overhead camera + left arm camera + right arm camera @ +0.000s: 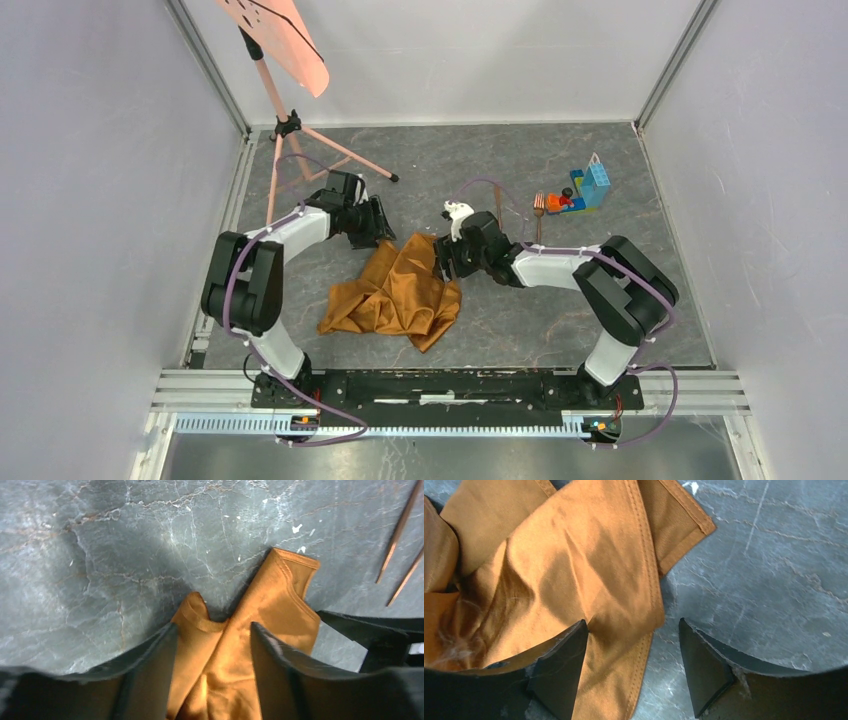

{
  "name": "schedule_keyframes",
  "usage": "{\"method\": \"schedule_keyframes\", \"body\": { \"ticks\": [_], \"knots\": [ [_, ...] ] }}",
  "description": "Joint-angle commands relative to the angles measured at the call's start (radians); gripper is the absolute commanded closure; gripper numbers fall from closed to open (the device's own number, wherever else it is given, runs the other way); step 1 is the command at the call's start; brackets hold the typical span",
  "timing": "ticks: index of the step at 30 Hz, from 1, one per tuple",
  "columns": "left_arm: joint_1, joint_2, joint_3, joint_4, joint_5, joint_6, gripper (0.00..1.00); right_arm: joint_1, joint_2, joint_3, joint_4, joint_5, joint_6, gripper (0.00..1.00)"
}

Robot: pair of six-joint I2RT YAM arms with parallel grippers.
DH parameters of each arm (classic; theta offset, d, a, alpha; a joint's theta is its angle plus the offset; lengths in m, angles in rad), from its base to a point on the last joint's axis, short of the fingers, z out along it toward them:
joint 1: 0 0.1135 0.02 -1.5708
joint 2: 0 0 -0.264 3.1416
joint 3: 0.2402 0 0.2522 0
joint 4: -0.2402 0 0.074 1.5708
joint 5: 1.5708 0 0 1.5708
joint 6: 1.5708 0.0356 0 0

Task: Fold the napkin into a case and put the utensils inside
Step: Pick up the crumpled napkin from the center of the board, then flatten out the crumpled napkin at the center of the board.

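Dark fingers [150,675] of the left gripper [212,627] fill the bottom of the left wrist view; the jaws are spread wide, and a folded, hemmed part of the napkin [280,600] is seen running up between them, not clamped. Whether the pads touch the cloth cannot be told. In the right wrist view the right gripper [633,622] is likewise held wide apart: one finger [559,670] is placed over the cloth at the lower left, the other over bare grey marbled table [774,580], with a stitched edge of the napkin lying between them.

From above, the napkin is seen crumpled in a loose heap at the centre of the frame, unfolded into no case. Both grippers are lowered at its upper edge, the left one at the upper left corner of the cloth, the right one at the upper right. The fork [538,204] is laid right of centre, well apart from the napkin, just left of the toy brick pile [585,190]. A salmon-pink sheet [285,40] on a tripod stand is set at the upper left
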State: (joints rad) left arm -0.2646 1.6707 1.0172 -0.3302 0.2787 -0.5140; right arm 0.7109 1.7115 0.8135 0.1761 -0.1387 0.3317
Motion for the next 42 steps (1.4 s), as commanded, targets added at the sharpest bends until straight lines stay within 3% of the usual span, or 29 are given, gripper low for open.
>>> {"method": "schedule_keyframes", "body": {
  "ticks": [1,3,7,10,16,20,28,33,37,40,42],
  "knots": [
    [-0.008,0.042,0.05,0.073,-0.016,-0.031,0.46,0.019,0.049,0.011,0.058,0.026,-0.013,0.31],
    [-0.008,0.031,0.047,0.067,-0.029,-0.025,0.56,0.02,0.047,0.013,0.068,0.03,-0.026,0.44],
    [-0.006,-0.062,0.037,0.019,-0.102,0.009,0.97,0.018,-0.014,0.036,0.036,0.087,-0.083,0.84],
    [0.01,-0.194,0.039,-0.036,-0.174,0.014,0.98,0.02,-0.086,0.087,-0.053,0.118,-0.144,1.0],
    [0.031,-0.544,0.063,-0.109,-0.275,0.057,0.98,0.019,-0.328,0.098,-0.14,0.166,-0.219,1.0],
    [0.035,-0.748,0.117,-0.163,-0.323,0.085,0.98,0.021,-0.472,0.111,-0.168,0.078,-0.286,1.0],
    [0.036,-1.063,0.287,-0.187,-0.374,0.19,0.98,0.024,-0.805,0.065,-0.05,-0.054,-0.357,1.0],
    [0.036,-1.084,0.283,-0.204,-0.403,0.177,0.98,0.023,-0.836,-0.098,0.063,-0.044,-0.238,1.0],
    [0.036,-0.977,0.218,-0.244,-0.457,0.158,0.98,0.024,-0.819,-0.304,0.098,0.087,-0.162,1.0],
    [0.036,-0.822,0.127,-0.288,-0.515,0.135,0.98,0.024,-0.761,-0.399,0.015,0.15,-0.119,0.8],
    [0.043,-0.708,0.107,-0.312,-0.526,0.116,0.98,0.022,-0.734,-0.418,-0.056,0.222,-0.103,0.56]
  ]
}}
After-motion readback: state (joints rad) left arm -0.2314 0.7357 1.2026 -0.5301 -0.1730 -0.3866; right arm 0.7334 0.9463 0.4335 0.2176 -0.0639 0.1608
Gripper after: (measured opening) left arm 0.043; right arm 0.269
